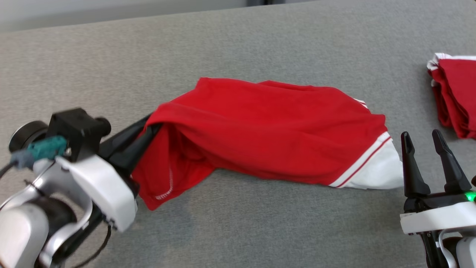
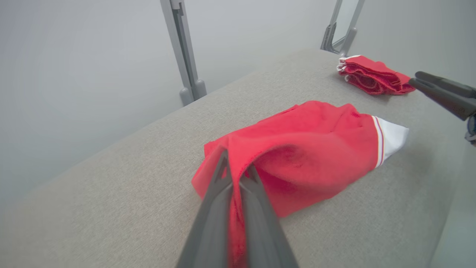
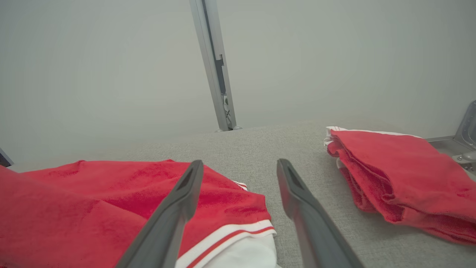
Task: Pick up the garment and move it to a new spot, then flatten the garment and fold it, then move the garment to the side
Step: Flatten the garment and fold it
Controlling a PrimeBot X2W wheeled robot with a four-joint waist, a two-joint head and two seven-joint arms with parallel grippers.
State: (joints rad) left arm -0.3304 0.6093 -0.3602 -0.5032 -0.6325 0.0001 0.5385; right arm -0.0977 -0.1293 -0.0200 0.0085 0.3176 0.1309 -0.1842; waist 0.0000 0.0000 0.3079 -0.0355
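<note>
A crumpled red garment (image 1: 267,130) with a white-banded end lies across the middle of the grey padded table (image 1: 238,44). My left gripper (image 2: 238,162) is pinched tight on its left edge, and that edge is raised off the surface. My right gripper (image 1: 421,136) is spread wide and empty, just beside the white end. A folded red stack (image 1: 455,96) sits at the far right.

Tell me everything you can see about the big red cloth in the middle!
The red garment is soft-looking cloth with a white band and stripes at one end. It lies rumpled, not flattened, on the grey table. The left gripper is shut on its other end, lifting that edge. The open right gripper stands beside the white end.
</note>
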